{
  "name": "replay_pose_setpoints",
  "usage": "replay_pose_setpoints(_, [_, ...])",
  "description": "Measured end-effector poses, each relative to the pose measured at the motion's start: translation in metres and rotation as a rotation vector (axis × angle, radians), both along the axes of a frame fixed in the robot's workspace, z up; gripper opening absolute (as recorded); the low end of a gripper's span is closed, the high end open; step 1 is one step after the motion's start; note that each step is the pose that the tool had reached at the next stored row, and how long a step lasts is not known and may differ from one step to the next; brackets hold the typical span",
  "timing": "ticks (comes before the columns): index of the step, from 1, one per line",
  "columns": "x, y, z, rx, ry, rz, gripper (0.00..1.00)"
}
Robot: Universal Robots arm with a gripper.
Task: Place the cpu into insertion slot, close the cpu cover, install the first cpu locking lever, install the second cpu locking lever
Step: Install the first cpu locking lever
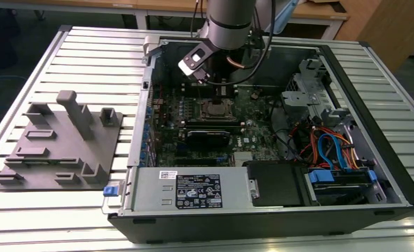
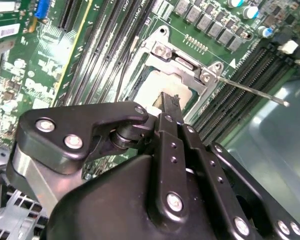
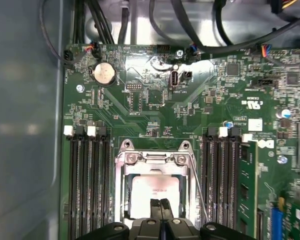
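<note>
Assembly inside an open computer case (image 1: 263, 231)
Grey moulded fixture (image 1: 60, 152) lies left on the ribbed metal worktop (image 1: 88, 58); right, the arm (image 1: 228, 21) points steeply into the case, end effector (image 3: 160, 204) clenched on nothing above the square silver-topped cpu (image 3: 149, 192) framed by the silvery cpu cover (image 3: 152, 159).
</note>
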State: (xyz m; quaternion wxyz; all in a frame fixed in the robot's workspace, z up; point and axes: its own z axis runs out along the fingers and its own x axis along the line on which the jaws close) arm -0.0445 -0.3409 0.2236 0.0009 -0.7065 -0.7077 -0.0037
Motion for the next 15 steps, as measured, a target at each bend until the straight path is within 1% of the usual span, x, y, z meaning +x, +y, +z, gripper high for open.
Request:
replay_pose_setpoints(6, [0.0, 0.0, 0.016, 0.0001, 0.0001, 0.0, 0.1])
replay_pose_setpoints(8, [0.0, 0.0, 0.0201, -0.0001, 0.0002, 0.0, 0.1])
replay_pose_setpoints(10, [0.0, 0.0, 0.0221, 0.0, 0.0001, 0.0, 0.1])
replay_pose_setpoints(15, [0.0, 0.0, 0.0221, -0.0002, 0.0001, 0.0, 0.1])
